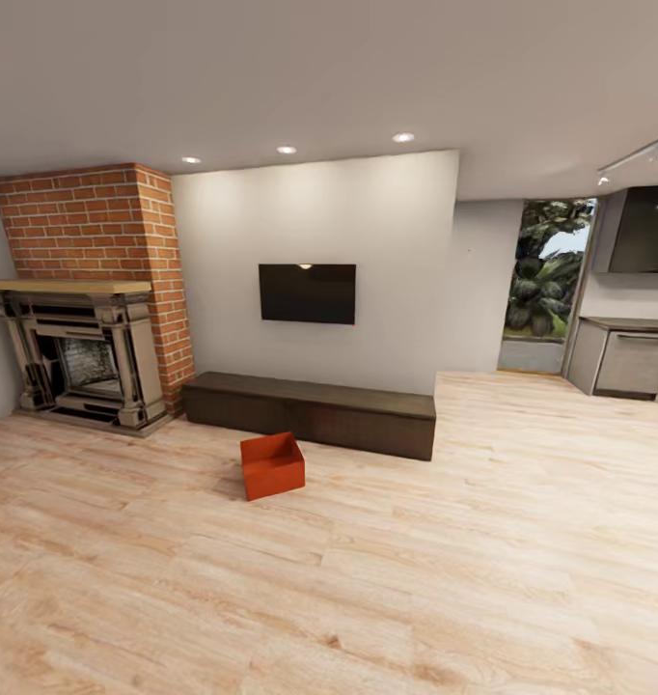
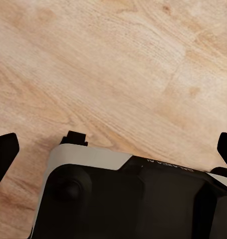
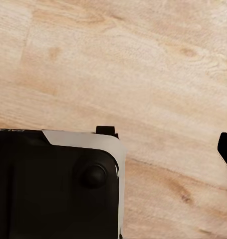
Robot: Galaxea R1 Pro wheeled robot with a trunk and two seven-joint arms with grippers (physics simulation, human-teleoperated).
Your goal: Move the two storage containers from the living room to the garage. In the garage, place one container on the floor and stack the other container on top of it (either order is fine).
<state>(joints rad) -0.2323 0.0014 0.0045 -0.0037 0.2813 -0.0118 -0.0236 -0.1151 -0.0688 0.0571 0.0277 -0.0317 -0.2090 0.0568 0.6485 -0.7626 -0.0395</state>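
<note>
an orange-red storage container (image 1: pixel 271 464) sits low-centre on the living room's plank floor (image 1: pixel 483 541) before the dark cabinet (image 1: pixel 310 412); left gripper (image 2: pixel 113 149) fingers spread apart, right gripper's state unclear.

A red brick fireplace (image 1: pixel 88 290) is standing at the left of the head view, with a wooden mantel (image 1: pixel 67 287) running across its front above a dark firebox (image 1: pixel 86 365). A black television (image 1: pixel 307 293) is hanging on the white wall (image 1: pixel 368 222), and a long dark low cabinet (image 1: pixel 315 413) is sitting on the floor directly beneath it. Three recessed ceiling lights (image 1: pixel 287 150) are glowing overhead. At the far right, a window (image 1: pixel 546 280) is showing green foliage beside grey kitchen cabinets (image 1: pixel 628 359).
</note>
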